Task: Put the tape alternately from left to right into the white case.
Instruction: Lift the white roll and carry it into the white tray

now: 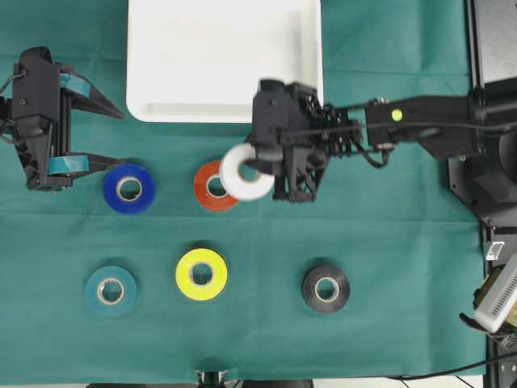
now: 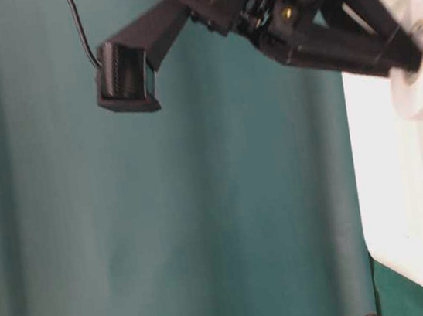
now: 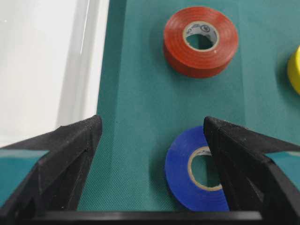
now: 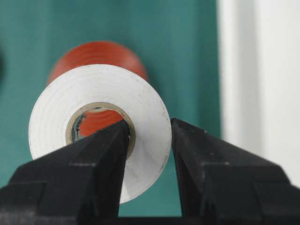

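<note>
One finger of the right gripper (image 4: 150,136) sits inside the white tape (image 4: 101,124), clamping its wall, just above the red-orange roll (image 1: 212,187). Carry it level over the white case (image 1: 224,56) rim, then release low. The left gripper (image 1: 89,133) stands wide apart, holding nothing.

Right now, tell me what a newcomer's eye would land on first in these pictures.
The white roll stands out, pinched through its wall by the right end effector and held above the green cloth beside the red-orange roll. Behind it the white case holds no roll. At far left the left end effector gapes wide next to the blue roll.
</note>
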Controlling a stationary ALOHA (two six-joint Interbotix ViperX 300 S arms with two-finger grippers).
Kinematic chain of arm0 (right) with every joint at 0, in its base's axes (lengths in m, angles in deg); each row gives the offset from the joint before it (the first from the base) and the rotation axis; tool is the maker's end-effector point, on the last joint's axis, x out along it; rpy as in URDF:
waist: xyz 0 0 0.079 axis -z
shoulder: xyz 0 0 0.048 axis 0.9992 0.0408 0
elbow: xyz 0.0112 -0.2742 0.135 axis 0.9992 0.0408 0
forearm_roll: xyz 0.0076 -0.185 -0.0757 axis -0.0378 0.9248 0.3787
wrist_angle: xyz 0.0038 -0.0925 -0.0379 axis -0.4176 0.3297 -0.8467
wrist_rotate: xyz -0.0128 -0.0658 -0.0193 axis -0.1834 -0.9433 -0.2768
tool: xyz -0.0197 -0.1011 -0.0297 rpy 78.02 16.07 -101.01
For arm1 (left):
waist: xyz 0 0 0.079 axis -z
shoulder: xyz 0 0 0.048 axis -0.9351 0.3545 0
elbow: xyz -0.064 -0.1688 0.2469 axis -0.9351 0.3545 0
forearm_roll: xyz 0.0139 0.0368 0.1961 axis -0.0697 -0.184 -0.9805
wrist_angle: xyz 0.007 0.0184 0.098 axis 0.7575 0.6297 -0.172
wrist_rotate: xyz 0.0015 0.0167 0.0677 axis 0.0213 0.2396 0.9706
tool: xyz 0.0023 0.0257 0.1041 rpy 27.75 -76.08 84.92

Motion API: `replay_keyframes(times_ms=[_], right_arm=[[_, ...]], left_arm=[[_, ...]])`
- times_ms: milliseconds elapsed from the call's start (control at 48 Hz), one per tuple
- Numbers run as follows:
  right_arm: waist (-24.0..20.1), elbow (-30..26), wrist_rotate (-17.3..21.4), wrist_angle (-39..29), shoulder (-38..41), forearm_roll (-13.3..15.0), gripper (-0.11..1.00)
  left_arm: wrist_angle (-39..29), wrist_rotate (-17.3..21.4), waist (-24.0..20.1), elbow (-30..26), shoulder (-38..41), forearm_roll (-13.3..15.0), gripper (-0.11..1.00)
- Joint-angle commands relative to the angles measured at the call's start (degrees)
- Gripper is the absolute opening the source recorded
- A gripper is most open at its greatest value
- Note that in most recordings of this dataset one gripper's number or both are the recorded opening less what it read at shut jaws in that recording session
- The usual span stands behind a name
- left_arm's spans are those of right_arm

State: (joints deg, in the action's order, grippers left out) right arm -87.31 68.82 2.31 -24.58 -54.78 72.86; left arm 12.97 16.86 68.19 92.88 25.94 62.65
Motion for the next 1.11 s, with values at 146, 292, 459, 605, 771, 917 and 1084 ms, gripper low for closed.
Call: replay_keyframes(times_ms=[146, 292, 459, 605, 771, 917, 1084], right_arm=[[5.98, -3.34, 0.0, 0.18, 1.14, 4.13, 0.02], [8.53, -5.27, 0.0, 0.18, 2.99, 6.42, 0.02], [11.07, -7.29, -0.09, 0.18, 5.19, 7.91, 0.02], [13.54, -8.61, -0.09, 0.18, 6.5, 8.88, 0.02], [16.17, -10.02, -0.09, 0.18, 7.56, 9.32, 0.02], [18.28, -11.78, -0.18, 0.18, 9.05, 9.58, 0.02], [20.57, -13.45, -0.18, 0.26, 11.07, 10.02, 0.02]], left_arm=[[0.26, 0.09, -0.09, -0.7, -0.7, 0.09, 0.94], [0.26, 0.0, -0.09, -0.62, -0.62, 0.09, 0.94], [0.26, 0.0, -0.09, -0.62, -0.62, 0.09, 0.94], [0.26, 0.0, -0.09, -0.62, -0.53, 0.09, 0.94], [0.26, 0.0, -0.09, -0.62, -0.53, 0.09, 0.94], [0.26, 0.0, -0.09, -0.62, -0.44, 0.09, 0.94], [0.26, 0.0, -0.09, -0.62, -0.44, 0.09, 0.94]])
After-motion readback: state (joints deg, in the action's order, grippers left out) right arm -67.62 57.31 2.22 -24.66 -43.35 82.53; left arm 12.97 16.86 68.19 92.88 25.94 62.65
